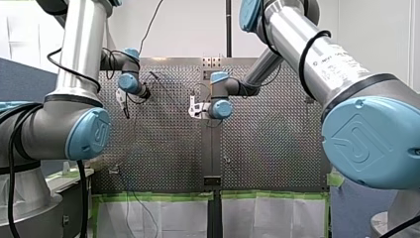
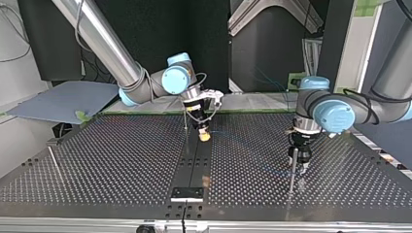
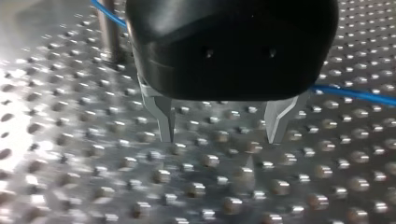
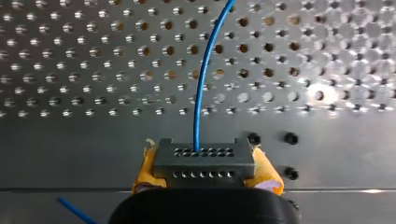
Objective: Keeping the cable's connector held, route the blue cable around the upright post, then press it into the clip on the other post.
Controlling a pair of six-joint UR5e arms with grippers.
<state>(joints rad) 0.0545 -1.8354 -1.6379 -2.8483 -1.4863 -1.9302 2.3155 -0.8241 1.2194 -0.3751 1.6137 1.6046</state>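
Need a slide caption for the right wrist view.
Right gripper, yellow pads clamped on the grey connector block; the blue cable runs from it across the perforated table.

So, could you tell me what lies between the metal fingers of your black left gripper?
Only bare perforated metal table, per the left wrist view; the thin blue cable runs beyond my left gripper, not between its fingers.

My right hand (image 4: 204,162) clamps the grey connector (image 4: 204,164), blue cable (image 4: 201,93) running ahead.

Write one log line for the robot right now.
right pincer: shut on connector | left pincer: open, empty | blue cable: beside post
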